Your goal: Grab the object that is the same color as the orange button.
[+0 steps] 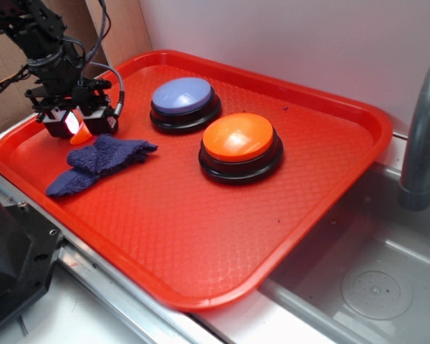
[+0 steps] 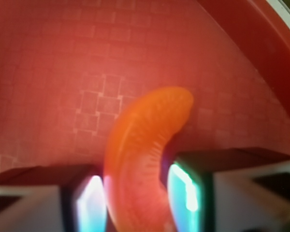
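Note:
The object, a small glossy orange curved piece, stands between my gripper's two lit pads, and both press against its sides. In the exterior view the gripper is low over the far left corner of the red tray, shut on the object, whose orange tip pokes out below the fingers close to the tray floor. The orange button, a large dome on a black base, sits mid-tray well to the right.
A lavender-blue domed button sits behind the orange one. A blue-purple knitted cloth lies just in front of the gripper. Right of the tray are a metal sink and a grey pipe.

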